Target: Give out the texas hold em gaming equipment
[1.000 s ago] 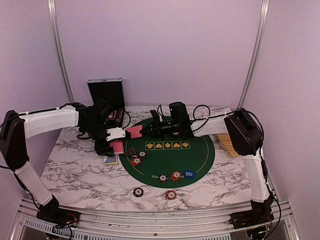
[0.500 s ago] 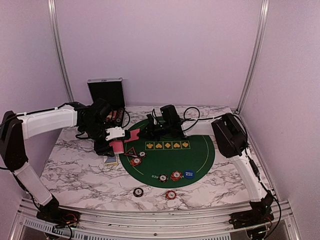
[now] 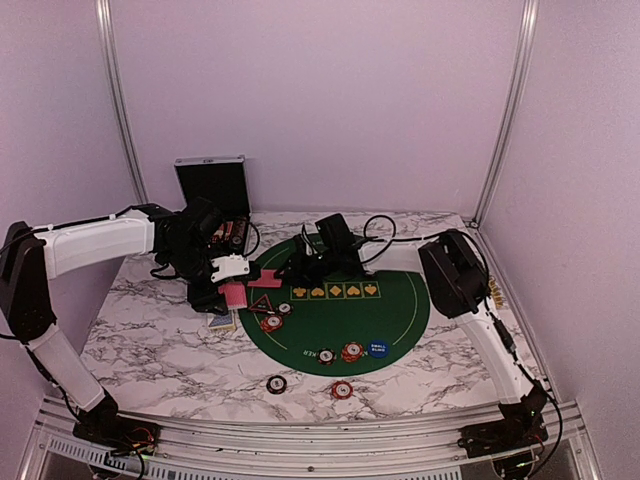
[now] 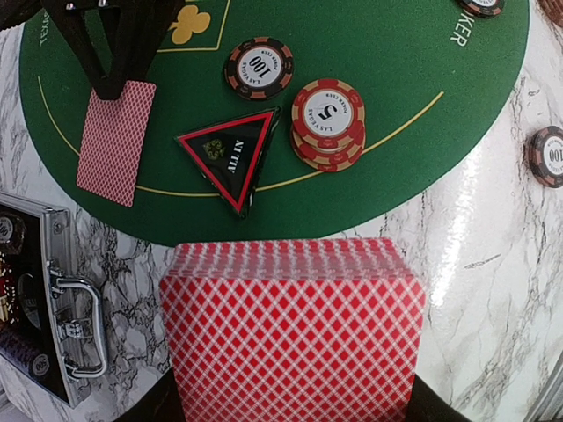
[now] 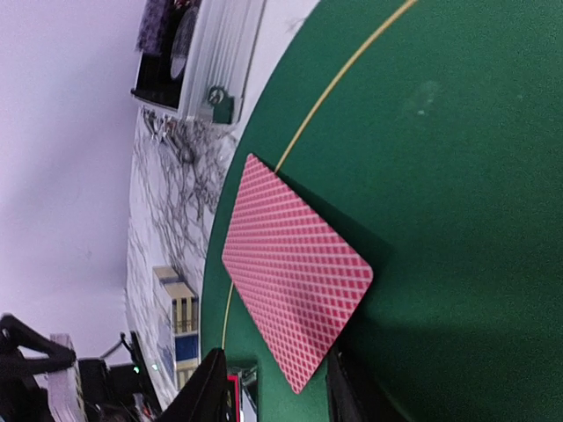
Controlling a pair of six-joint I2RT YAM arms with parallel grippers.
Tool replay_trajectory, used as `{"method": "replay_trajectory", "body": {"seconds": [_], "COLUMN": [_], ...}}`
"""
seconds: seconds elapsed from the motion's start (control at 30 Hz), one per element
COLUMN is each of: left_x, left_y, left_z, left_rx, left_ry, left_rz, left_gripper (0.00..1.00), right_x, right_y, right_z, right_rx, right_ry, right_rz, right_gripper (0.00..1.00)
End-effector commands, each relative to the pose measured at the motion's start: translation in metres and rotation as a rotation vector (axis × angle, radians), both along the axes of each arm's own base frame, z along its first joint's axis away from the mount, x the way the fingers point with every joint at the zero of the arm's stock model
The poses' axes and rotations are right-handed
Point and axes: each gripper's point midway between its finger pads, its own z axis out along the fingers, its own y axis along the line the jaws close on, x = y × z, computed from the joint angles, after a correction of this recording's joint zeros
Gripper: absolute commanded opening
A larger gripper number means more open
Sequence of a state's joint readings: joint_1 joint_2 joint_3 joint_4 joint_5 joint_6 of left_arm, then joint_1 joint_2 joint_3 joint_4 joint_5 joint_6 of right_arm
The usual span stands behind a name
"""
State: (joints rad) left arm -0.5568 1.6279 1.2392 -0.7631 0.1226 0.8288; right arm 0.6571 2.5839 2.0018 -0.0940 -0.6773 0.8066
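Observation:
My left gripper (image 3: 232, 293) is shut on a deck of pink-red-backed cards (image 4: 290, 334) and holds it over the mat's left edge. One card (image 3: 266, 279) lies face down on the green mat (image 3: 400, 300); it also shows in the left wrist view (image 4: 116, 142) and the right wrist view (image 5: 295, 268). My right gripper (image 3: 290, 272) is open, its jaws apart either side of that card's near corner (image 5: 277, 391). A triangular "ALL IN" marker (image 4: 230, 156), a black chip (image 4: 259, 67) and a red-orange chip stack (image 4: 328, 123) lie beside the card.
A blue disc (image 3: 378, 349) and more chips (image 3: 352, 351) sit at the mat's near edge. Two chips (image 3: 276, 384) (image 3: 342, 390) lie on the marble in front. The open black case (image 3: 212, 185) stands at the back left. A card box (image 3: 221, 321) lies under my left gripper.
My right gripper has moved down with the single card. The card, held in the air before, now lies flat on the mat. The left arm has barely moved.

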Motion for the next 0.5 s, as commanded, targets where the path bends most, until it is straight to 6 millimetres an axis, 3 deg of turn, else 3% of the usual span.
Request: {"method": "replay_trajectory", "body": {"seconds": [0.0, 0.1, 0.2, 0.37, 0.47], "left_x": [-0.003, -0.002, -0.002, 0.0, 0.001], "left_y": [-0.003, -0.003, -0.003, -0.008, -0.011], "left_z": [0.009, 0.01, 0.009, 0.013, 0.012], "left_rx": [-0.022, -0.021, -0.018, -0.042, -0.053], "left_ry": [0.005, 0.004, 0.004, 0.004, 0.021], "left_rz": [0.0, 0.002, 0.005, 0.012, 0.027], "left_gripper": [0.05, 0.05, 0.05, 0.04, 0.04], "right_x": [0.0, -0.003, -0.005, -0.022, -0.048], "right_y": [-0.014, -0.02, -0.029, -0.039, -0.031], "right_z": [0.008, 0.018, 0.044, 0.073, 0.095], "right_rx": [-0.125, -0.165, -0.165, -0.134, -0.019], "right_ry": [-0.069, -0.117, -0.181, -0.228, -0.204], "right_rz": [-0.016, -0.019, -0.034, -0.037, 0.019], "right_gripper": [0.42, 0.56, 0.72, 0.81, 0.85]}}
